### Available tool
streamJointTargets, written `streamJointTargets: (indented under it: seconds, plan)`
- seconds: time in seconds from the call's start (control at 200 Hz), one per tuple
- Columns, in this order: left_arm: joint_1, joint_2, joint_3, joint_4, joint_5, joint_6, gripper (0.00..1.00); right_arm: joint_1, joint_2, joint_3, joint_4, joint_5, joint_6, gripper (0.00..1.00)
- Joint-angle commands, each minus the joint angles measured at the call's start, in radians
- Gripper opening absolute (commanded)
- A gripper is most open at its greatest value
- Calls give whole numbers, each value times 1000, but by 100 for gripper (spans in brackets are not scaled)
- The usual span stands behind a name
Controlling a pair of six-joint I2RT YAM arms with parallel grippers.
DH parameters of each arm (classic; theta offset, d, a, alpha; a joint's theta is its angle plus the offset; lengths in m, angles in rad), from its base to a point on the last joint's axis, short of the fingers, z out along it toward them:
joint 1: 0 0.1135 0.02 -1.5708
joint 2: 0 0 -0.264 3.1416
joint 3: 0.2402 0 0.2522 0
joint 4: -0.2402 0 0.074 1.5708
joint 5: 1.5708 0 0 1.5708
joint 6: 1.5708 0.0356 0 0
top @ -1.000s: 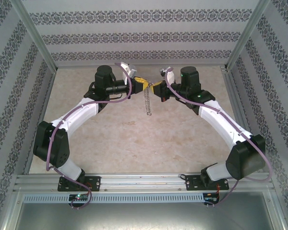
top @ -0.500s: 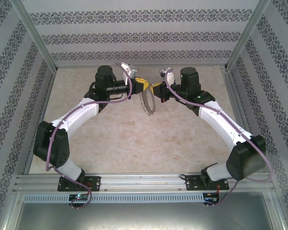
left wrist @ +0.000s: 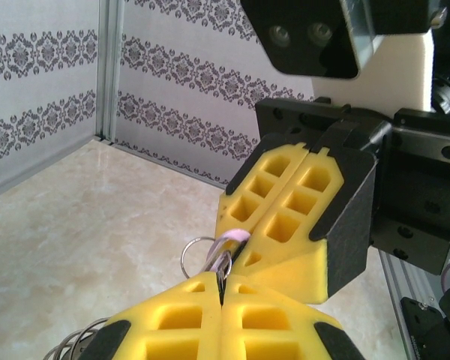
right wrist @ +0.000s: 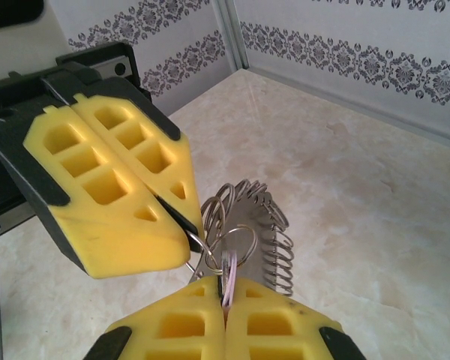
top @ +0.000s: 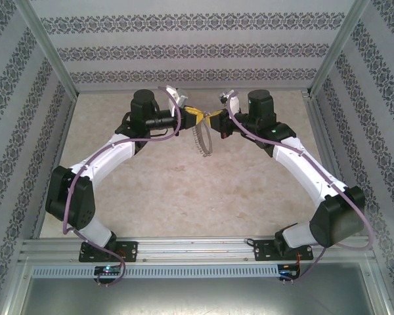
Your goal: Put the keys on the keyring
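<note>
The left gripper (top: 194, 117) and the right gripper (top: 213, 119) meet tip to tip in the air above the beige marbled table (top: 157, 197), near the middle of its far edge. The left gripper's yellow fingers (left wrist: 172, 322) are pressed together on the thin dark-grey coiled wire keyring (right wrist: 266, 217), which dangles below them, clear of the table. The right gripper's yellow fingers (right wrist: 285, 330) are clamped on the tiny key (right wrist: 229, 281) with a pale lilac head, held at a small round loop of the keyring. I cannot tell whether it is threaded on.

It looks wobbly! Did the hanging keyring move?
Yes. The keyring swung from a straight line into a loop bulging left, toward the left wall.
</note>
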Motion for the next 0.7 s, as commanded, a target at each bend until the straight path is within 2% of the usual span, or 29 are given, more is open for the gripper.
streamJointTargets:
  seconds: [0.0, 0.435, 0.51, 0.56, 0.615, 0.694]
  plan:
    - [-16, -34, 41, 0, 24, 20, 0, -14, -35, 34, 6, 10, -12, 0]
    - [-16, -32, 37, 16, 9, 3, 0, -20, -25, 32, 5, 19, -11, 0]
    - [-16, -31, 38, 17, -1, -3, 7, -23, -21, 35, 4, 20, -9, 0]
    - [-16, -32, 38, 19, -6, -6, 17, -26, -18, 36, 3, 20, -8, 0]
    - [-16, -32, 37, 22, -8, -8, 21, -28, -15, 38, 3, 21, -8, 0]
    - [-16, -34, 35, 23, -18, -9, 33, -31, -9, 41, -1, 21, -8, 0]
